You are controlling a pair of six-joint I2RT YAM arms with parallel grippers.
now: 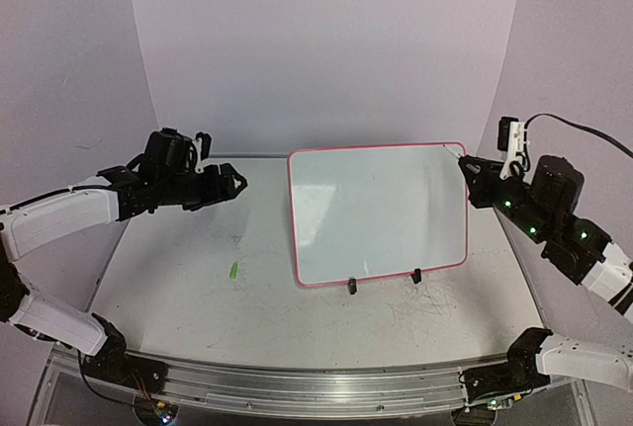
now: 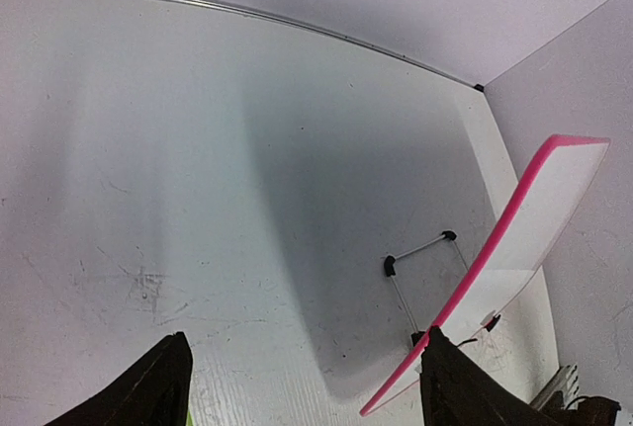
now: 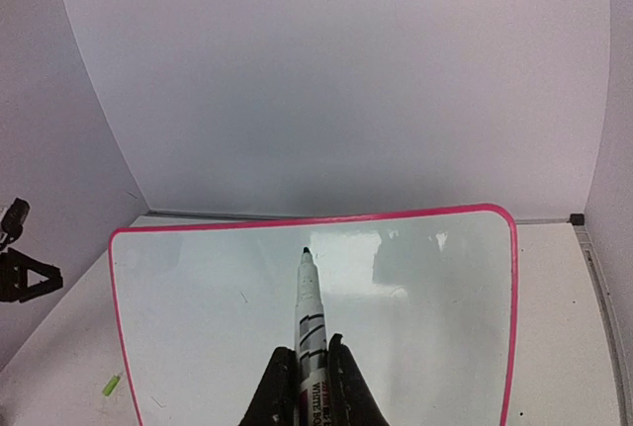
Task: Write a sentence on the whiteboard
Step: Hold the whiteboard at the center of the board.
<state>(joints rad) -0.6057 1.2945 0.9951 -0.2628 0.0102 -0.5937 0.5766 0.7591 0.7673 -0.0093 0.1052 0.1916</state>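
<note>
Board: whiteboard (image 1: pixel 376 213) with pink rim, propped nearly upright on two small black feet (image 1: pixel 352 287), centre-right on the table (image 1: pixel 178 278), glossy face toward the arms.
Sentence: none visible yet; face looks blank.
Right gripper (image 3: pixel 310 357): fingers clamped on a marker (image 3: pixel 308 298), uncapped tip aimed at the upper middle of the board; contact with the surface not clear.
Left gripper (image 1: pixel 233 186): fingers wide apart, holding nothing, hovering over the table well left of the board.
Loose item: small green bit (image 1: pixel 234 271) lying on the table, left of the board.
Step in hand: probably bringing the tip in for the first stroke.
Doing it well: start high and far left to leave room; press lightly, since a board on such small feet could tip or slide back; possibly steady its left edge with the free gripper.
</note>
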